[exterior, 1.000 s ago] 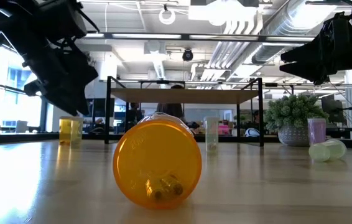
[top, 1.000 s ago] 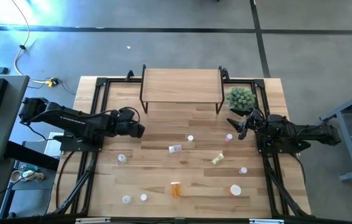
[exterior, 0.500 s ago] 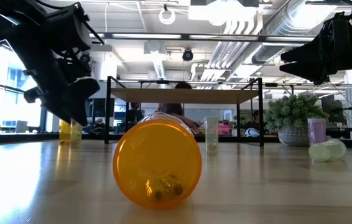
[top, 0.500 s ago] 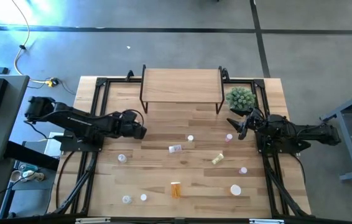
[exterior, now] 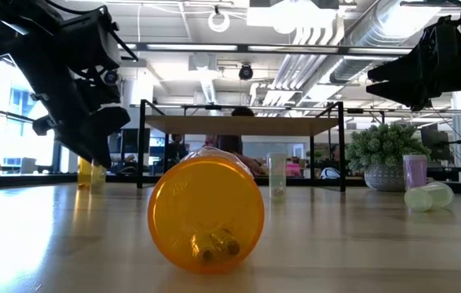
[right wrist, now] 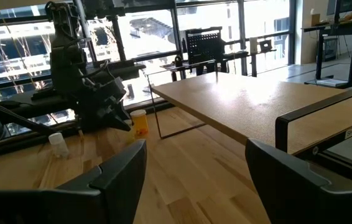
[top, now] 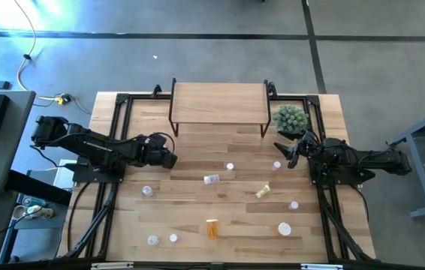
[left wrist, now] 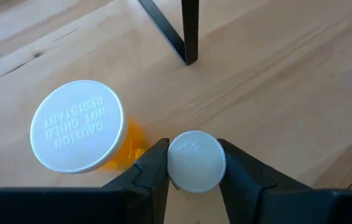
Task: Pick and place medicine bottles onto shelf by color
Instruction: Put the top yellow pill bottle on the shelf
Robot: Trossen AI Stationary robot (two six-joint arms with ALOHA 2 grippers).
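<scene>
Left gripper [left wrist: 191,163] pinched a small bottle's cap [left wrist: 196,160] to lift it shelfward; right gripper [right wrist: 194,165] hung wide, waiting.

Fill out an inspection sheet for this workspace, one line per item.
Surface: wooden table, dry, no spills seen.
Job's things: shelf at the far edge, top bare. Bottles are scattered on the table. An orange bottle, a pink bottle and a yellow-green bottle lie on their sides. Others stand.
Clutter: potted plant beside the shelf.
Grippers: left tool closed on a small white-capped bottle, next to a larger orange bottle. Right tool open, empty, near the plant.
Cables: yellow cable on the floor, off the table.
Surroundings: grey floor; people partly seen beyond the table.
</scene>
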